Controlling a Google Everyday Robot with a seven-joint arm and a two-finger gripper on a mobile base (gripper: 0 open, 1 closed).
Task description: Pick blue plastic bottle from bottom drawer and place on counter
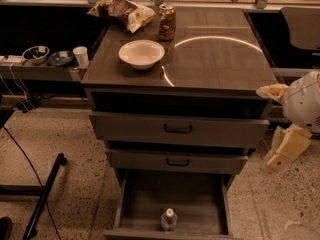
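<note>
The blue plastic bottle (169, 219), clear with a white cap, stands upright near the front of the open bottom drawer (135, 204), which is pulled out of the three-drawer cabinet. The counter (220, 59) is the cabinet's glossy top with an arc of glare. My gripper (286, 143), a white and cream assembly, hangs in the air at the right edge of the view, beside the cabinet's right side at the height of the upper two drawers. It is well to the right of the bottle, above it, and holds nothing that I can see.
On the counter are a white bowl (141, 53), a brown patterned can (167, 22) and a crumpled snack bag (121, 12). A lower side shelf (30, 70) at the left holds bowls and a white cup (80, 56). A black stand leg (42, 196) lies on the floor at the left.
</note>
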